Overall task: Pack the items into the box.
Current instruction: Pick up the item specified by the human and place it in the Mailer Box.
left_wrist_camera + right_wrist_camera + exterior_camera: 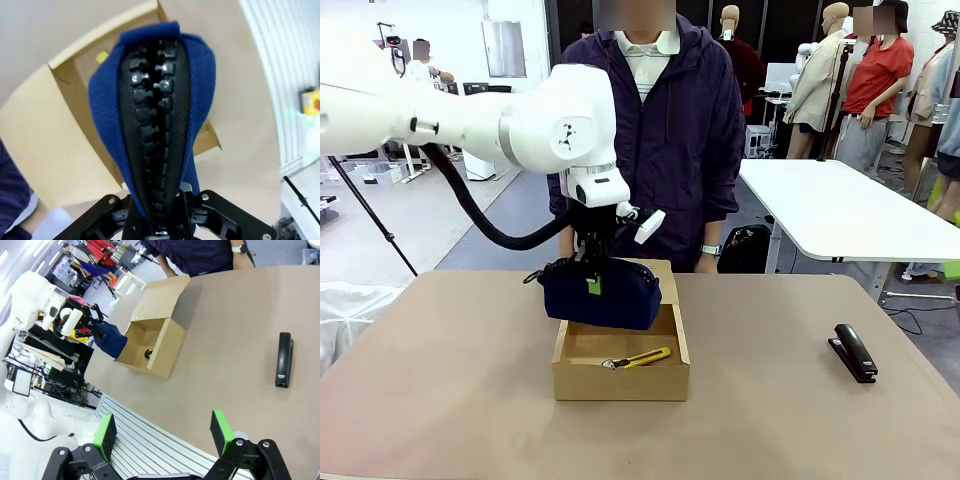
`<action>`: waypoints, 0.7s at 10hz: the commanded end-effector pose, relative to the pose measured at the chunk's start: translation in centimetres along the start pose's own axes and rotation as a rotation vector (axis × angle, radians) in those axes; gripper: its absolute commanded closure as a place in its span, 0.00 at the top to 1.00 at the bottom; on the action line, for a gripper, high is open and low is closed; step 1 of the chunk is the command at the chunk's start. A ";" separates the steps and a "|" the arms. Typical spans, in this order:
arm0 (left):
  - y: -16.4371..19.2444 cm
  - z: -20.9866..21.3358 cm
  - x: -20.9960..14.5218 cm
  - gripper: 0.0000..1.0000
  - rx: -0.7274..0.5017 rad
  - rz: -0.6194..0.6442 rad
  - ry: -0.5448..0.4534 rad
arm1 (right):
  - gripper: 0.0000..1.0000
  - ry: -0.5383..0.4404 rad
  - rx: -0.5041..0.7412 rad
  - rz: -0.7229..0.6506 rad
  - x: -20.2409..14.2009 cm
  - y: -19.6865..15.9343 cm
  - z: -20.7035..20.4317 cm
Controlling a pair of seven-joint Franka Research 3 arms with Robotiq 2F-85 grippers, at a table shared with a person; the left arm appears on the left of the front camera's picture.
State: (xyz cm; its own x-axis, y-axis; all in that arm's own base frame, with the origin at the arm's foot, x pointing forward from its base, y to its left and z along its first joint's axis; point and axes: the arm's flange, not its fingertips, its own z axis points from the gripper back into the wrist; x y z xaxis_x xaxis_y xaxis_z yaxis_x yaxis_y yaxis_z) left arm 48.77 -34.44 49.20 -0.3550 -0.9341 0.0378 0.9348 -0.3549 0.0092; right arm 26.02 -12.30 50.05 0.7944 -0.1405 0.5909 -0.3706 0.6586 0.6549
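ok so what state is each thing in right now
low brown cardboard box: flap lid open
slim yellow utility knife with black end: lying flat on the box floor
navy-blue soft zippered pouch: zipped shut, gripped from above, hanging over the box
black stapler: closed, lying on the table
left fingers: shut on the pouch
right fingers: open, empty

Black stapler (853,352) lying on tan table (440,400), right side, person in dark jacket (670,130) at far edge
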 end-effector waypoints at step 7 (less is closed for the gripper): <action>-0.1 -10.7 4.0 0.00 0.052 0.265 0.088 | 1.00 -0.014 0.012 -0.007 0.0 0.2 -0.1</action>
State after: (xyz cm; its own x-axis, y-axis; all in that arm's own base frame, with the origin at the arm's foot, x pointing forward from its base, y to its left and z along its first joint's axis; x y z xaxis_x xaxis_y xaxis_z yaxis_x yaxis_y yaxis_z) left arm 47.03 -38.44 38.94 -0.1083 -0.9940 -0.0118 0.9922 -0.1088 0.0608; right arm 26.02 -12.29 50.06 0.7944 -0.1403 0.5909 -0.3707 0.6586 0.6548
